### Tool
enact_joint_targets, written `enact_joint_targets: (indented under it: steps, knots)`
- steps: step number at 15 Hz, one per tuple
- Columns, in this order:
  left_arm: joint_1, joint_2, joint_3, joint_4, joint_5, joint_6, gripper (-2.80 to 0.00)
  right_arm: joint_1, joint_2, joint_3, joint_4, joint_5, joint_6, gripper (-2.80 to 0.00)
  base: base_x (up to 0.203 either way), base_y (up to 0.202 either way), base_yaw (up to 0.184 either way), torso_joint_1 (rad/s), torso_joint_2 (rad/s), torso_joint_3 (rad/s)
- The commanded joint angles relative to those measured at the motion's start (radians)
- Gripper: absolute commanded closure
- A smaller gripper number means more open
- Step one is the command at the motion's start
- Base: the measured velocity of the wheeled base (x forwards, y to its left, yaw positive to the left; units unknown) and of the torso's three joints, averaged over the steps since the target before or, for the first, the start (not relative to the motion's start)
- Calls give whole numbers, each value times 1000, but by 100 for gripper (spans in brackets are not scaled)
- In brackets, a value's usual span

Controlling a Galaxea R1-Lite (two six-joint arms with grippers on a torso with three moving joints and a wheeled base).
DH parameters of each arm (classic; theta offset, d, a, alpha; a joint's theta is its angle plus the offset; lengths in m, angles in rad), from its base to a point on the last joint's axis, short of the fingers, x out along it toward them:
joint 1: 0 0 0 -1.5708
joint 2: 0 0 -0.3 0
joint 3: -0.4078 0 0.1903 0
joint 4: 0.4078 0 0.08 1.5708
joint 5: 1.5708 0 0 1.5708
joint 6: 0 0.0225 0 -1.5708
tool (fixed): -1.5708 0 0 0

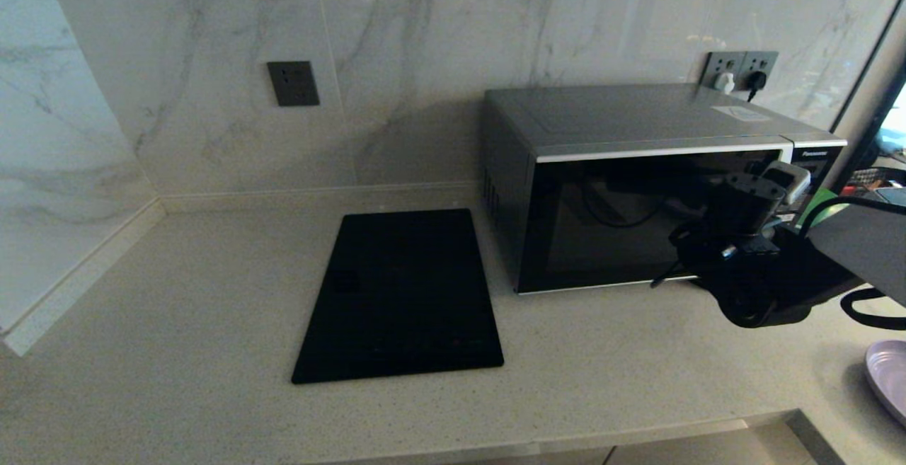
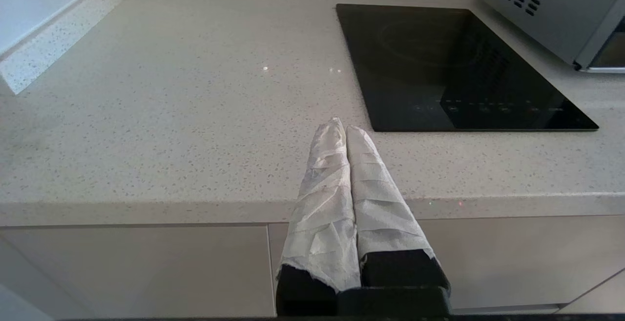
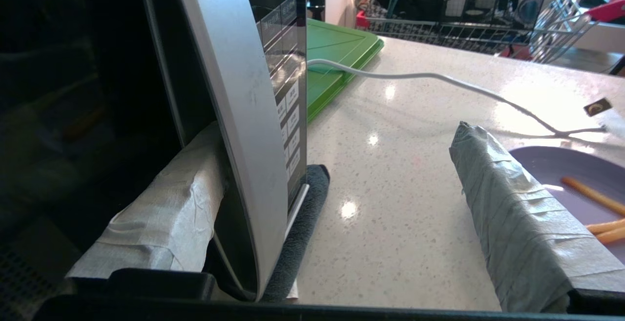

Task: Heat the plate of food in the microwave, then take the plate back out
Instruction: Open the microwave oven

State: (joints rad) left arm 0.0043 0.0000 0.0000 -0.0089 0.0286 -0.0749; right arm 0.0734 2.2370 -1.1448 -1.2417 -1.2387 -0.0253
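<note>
The silver-grey microwave [image 1: 637, 189] stands at the back right of the counter with its dark glass door shut. My right gripper [image 3: 337, 135] is open at the door's right side. One taped finger [image 3: 171, 208] sits behind the curved silver handle band [image 3: 234, 116], against the dark glass; the other finger [image 3: 508, 223] hangs free beyond the button panel [image 3: 288, 91]. The lilac plate of food [image 3: 576, 179] lies on the counter to the right of the microwave, with orange sticks [image 3: 593, 196] on it; only its rim [image 1: 888, 376] shows in the head view. My left gripper [image 2: 344, 125] is shut and empty, off the counter's front edge.
A flat black cooktop [image 1: 400, 295] lies left of the microwave. Beside the microwave's right side lies a green board [image 3: 337, 52], with a white cable [image 3: 439, 79] trailing over the counter. A wire basket [image 3: 464, 13] stands farther right. Wall sockets [image 1: 740, 69] are behind the microwave.
</note>
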Motion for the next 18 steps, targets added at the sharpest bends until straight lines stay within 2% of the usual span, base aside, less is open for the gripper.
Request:
enact_joint_targets:
  steps: [1, 15, 16, 18]
  knots:
    - [0, 2, 0, 0, 1, 0, 0, -4, 13, -1, -10, -4, -4, -280, 0, 0, 0, 0, 0, 0]
    - [0, 2, 0, 0, 1, 0, 0, 17, 50, -18, -12, -4, -11, -280, 0, 0, 0, 0, 0, 0]
    - [0, 2, 0, 0, 1, 0, 0, 17, 50, -18, -12, -4, -11, 0, 0, 0, 0, 0, 0, 0]
    - [0, 2, 0, 0, 1, 0, 0, 22, 51, -18, -12, -5, -18, 0, 0, 0, 0, 0, 0, 0]
